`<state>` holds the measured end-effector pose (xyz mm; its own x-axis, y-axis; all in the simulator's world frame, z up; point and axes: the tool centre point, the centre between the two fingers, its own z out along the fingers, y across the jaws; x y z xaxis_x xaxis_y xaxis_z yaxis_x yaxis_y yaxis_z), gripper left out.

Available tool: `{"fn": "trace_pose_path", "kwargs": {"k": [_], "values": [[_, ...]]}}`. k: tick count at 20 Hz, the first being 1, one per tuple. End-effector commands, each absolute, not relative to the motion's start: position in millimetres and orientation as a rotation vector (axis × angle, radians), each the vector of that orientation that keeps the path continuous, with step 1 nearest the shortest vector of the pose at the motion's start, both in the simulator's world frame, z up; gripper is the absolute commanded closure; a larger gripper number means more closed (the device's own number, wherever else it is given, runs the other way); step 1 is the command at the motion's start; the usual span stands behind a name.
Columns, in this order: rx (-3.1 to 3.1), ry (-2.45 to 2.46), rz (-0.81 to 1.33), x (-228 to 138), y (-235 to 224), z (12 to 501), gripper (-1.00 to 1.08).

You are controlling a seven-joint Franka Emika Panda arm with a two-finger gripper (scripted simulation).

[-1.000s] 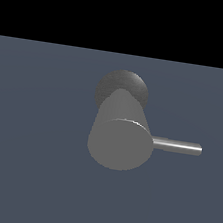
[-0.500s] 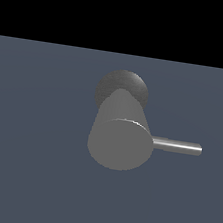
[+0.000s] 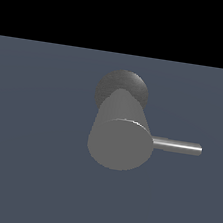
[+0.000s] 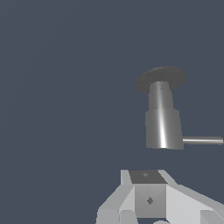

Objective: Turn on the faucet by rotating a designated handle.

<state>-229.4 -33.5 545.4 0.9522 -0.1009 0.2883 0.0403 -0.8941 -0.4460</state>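
The faucet [image 3: 121, 135] is a thick matte grey cylinder rising from a darker round base [image 3: 122, 87], its flat round end face turned toward the exterior camera. The handle [image 3: 177, 146], a thin shiny silver rod, sticks straight out of the cylinder's side toward the exterior view's right. In the wrist view the faucet [image 4: 162, 124] and its handle [image 4: 202, 140] lie ahead of my white gripper [image 4: 159, 218]. The gripper is clear of both, with open floor between it and the faucet. Its white parts narrow toward a tip below the faucet, with a grey block between them. My gripper does not show in the exterior view.
A flat blue-grey floor [image 3: 30, 162] surrounds the faucet on all sides. Beyond its far edge the exterior view is black. No other objects show.
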Motion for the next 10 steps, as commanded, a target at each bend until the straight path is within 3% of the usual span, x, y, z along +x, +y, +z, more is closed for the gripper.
{"fn": "trace_pose_path", "kwargs": {"k": [1,10], "values": [[-2.535,0.056,-0.499,-228.1,-44.7,557.0,1.08],[-2.132,0.133,-0.733,-226.5,-100.6,592.5,1.08]]}}
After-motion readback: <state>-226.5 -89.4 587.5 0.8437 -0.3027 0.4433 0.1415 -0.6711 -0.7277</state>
